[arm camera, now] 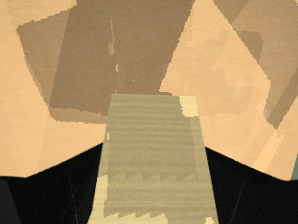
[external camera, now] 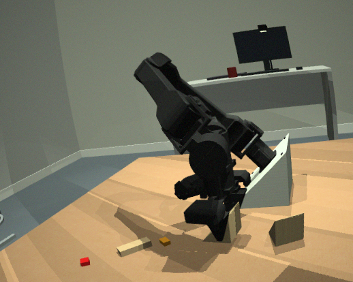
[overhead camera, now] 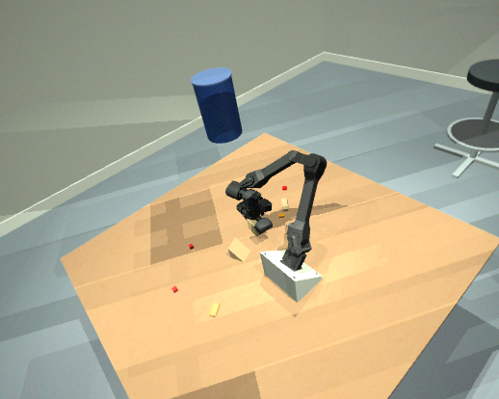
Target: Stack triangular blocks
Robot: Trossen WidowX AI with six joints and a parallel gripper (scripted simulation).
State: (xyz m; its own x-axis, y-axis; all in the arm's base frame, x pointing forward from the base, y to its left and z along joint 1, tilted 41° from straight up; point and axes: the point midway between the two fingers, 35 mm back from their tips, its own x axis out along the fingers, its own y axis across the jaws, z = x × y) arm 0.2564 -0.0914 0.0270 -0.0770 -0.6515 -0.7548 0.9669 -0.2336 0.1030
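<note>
My gripper (overhead camera: 254, 226) (external camera: 229, 226) (arm camera: 151, 146) is shut on one pale wooden triangular block (external camera: 234, 225) (arm camera: 155, 145), with a finger on each side. In the top view the hand mostly hides this block. It is held low over the table; whether its bottom edge touches the table I cannot tell. The other triangular block (overhead camera: 239, 250) (external camera: 289, 229) rests on the table, apart from the held one, with a broad face tilted upward in the top view. It stands to the right of the gripper in the exterior view and is out of the wrist view.
The arm's pale base (overhead camera: 278, 276) (external camera: 271, 187) stands near the free block. An orange block (overhead camera: 280, 215) (external camera: 165, 241), a pale bar (overhead camera: 284, 204) (external camera: 133, 247) and a red cube (overhead camera: 284, 188) (external camera: 85, 261) lie beyond the hand. Two red cubes (overhead camera: 191, 246) (overhead camera: 174, 289) and a yellow block (overhead camera: 215, 309) lie elsewhere.
</note>
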